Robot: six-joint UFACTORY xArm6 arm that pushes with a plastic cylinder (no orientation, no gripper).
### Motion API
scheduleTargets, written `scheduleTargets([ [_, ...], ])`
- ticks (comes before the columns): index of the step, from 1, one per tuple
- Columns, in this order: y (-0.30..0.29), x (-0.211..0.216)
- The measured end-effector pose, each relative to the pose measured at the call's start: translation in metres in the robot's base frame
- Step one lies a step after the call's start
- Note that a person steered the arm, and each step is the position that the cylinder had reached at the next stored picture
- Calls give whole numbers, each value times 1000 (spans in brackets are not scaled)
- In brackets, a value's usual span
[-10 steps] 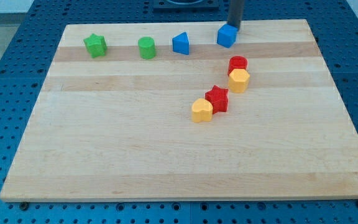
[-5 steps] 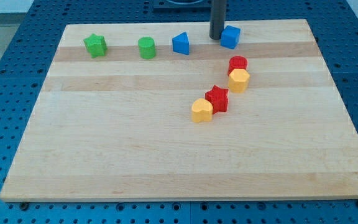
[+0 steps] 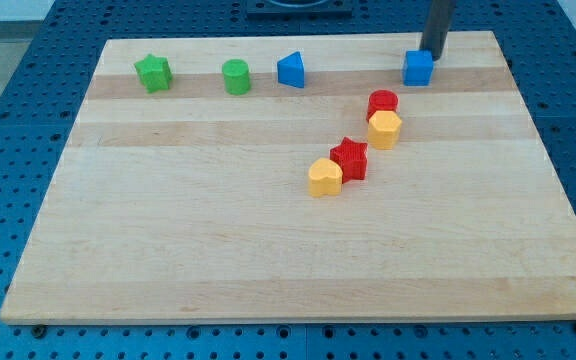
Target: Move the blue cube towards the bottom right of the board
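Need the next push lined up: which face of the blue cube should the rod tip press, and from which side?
Press the blue cube on its upper face, slightly left of centre, coming from the view's top. Its flat faces should take a straight push, and the goal lies toward the view's bottom right. My tip sits at its upper right edge. The red block lies lower left.

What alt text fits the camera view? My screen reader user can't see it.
My tip sits just above and right of the blue cube near the board's top right. Along the top, from the left: green star, green cylinder, blue triangle. Mid-board, a diagonal runs red cylinder, yellow hexagon, red star, yellow heart.
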State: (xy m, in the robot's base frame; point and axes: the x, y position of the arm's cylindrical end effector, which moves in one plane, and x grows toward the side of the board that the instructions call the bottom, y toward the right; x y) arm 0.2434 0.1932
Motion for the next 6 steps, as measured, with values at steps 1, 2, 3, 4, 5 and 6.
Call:
scheduleTargets([
  [1,-8,-9],
  [2,-40,-27],
  [3,-68,-7],
  [4,-78,22],
  [5,-67,54],
  [6,-57,54],
])
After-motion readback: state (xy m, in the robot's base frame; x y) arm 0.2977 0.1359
